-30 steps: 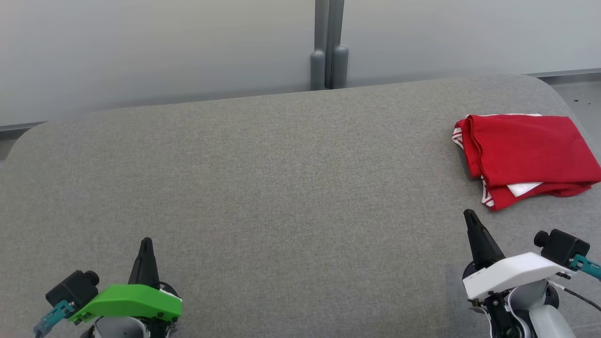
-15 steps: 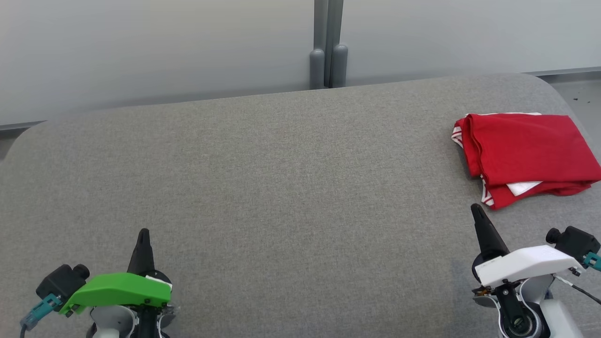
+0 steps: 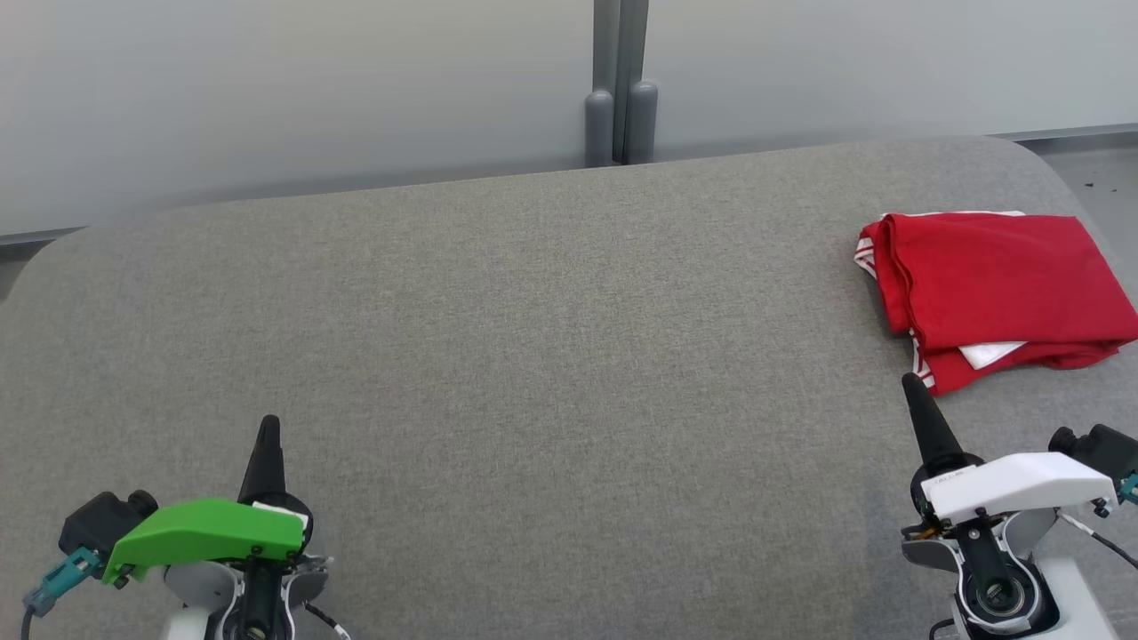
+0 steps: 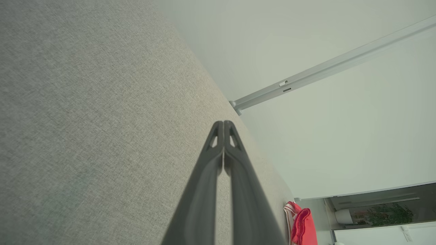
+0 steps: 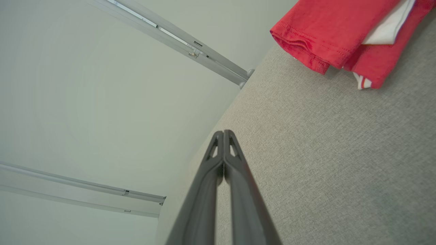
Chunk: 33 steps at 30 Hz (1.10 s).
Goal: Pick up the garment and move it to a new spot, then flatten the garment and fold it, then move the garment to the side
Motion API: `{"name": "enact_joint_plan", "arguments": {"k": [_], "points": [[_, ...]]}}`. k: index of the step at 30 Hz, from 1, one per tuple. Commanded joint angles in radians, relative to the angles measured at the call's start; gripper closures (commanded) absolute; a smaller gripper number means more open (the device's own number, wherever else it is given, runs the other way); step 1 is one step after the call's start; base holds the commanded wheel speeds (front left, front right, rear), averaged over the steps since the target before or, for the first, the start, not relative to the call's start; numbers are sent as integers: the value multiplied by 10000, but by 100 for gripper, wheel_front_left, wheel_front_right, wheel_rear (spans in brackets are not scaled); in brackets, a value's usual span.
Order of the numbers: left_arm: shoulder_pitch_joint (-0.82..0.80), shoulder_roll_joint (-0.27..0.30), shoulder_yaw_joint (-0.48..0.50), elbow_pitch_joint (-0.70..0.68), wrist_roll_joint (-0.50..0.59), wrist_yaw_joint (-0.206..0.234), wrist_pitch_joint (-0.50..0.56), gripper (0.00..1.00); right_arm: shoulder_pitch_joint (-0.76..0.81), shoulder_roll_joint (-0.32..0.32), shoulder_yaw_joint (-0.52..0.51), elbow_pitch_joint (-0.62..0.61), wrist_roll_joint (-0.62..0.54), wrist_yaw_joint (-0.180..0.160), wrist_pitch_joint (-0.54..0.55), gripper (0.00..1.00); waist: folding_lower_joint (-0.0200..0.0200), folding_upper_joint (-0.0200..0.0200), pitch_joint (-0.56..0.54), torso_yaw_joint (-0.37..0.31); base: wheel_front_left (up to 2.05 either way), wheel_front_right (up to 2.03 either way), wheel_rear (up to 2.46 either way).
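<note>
Garment point(image 3: 996, 284), red with white striped trim, lies folded just ahead and to the right of the right gripper point(image 3: 910, 382), whose two dark fingers are pressed tight together with nothing between them. The fingertips point toward the cloth's near corner; in the right wrist view a strip of bare grey fabric separates them from the doubled red hem point(image 5: 306, 51), so there is no contact. A white inner layer and a sliver of striped trim peep out along the bundle's near edge. Far to the left of that gripper, the left gripper point(image 3: 268, 425) is likewise closed and empty, poised over the grey upholstered surface point(image 3: 533, 356), with the garment well apart from it. The bundle sits close to the surface's right-hand edge, and beyond it stands a pale wall with a grey post point(image 3: 621, 116). Judging by the neat stack parked at the side and both grippers empty, the last step, moving the folded garment aside, appears complete. The next move seems to call for little more than keeping both arms clear of the cloth so the fold is not disturbed.
</note>
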<state>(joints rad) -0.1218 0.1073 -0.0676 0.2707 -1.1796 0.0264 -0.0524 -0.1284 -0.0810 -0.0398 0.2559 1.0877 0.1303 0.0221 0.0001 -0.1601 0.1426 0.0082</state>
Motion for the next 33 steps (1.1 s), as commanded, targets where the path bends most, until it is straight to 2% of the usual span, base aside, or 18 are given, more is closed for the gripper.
{"name": "enact_joint_plan", "arguments": {"k": [1,33], "points": [[-320,-28,110,-18,-194,-100,69,100,-203,-93,-58,-8,290,6,51,100,-1,1,2,-1,0,0,0],[-919,-340,817,408,-2523,-709,775,100,-707,-303,-295,645,3489,6,372,100,-1,1,78,-43,0,0,0]]}}
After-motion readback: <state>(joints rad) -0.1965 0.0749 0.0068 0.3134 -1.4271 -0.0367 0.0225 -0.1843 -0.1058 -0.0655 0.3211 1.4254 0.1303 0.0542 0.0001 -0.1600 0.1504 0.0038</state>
